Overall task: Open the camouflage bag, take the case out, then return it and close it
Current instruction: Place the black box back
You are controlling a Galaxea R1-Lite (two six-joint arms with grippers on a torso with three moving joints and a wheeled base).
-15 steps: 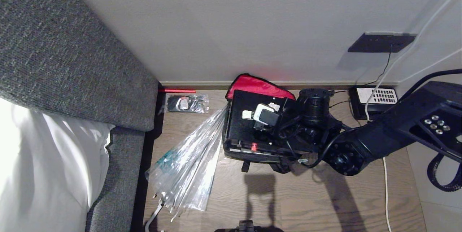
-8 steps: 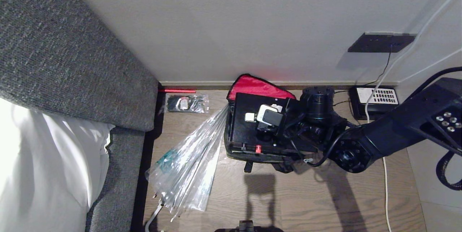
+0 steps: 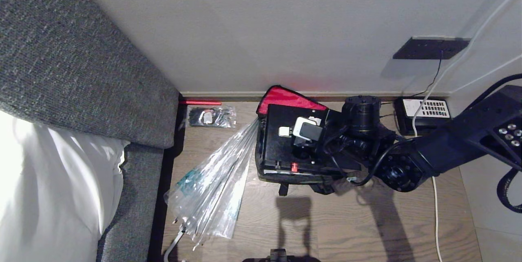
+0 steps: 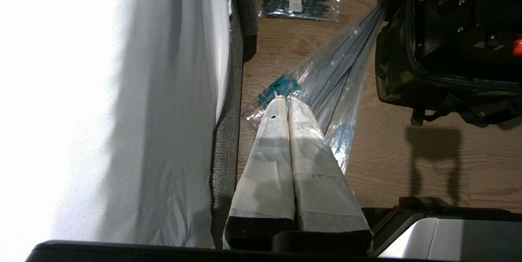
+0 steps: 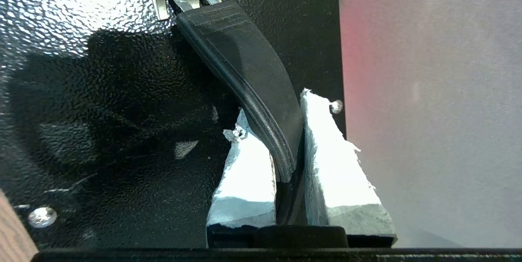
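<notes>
1 camo bag (image 3: 267,176), 1 case (image 3: 281,148) – 1 umbrella (image 3: 212,197), 1 phone (image 3: 424,111)

We see a clear plastic umbrella (image 3: 212,197) on the wood floor (image 3: 326,229) beside a grey sofa (image 3: 81,74), with a telephone (image 3: 424,111) by the wall (image 3: 285,25).

Dim room; bedsheet (image 4: 102,91) overexposed; floor (image 3: 326,221) shadows sharp.

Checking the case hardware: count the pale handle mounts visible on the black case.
1 shows on the case in the head view: the left mount. The right gripper grips the handle; more may be hidden.
</notes>
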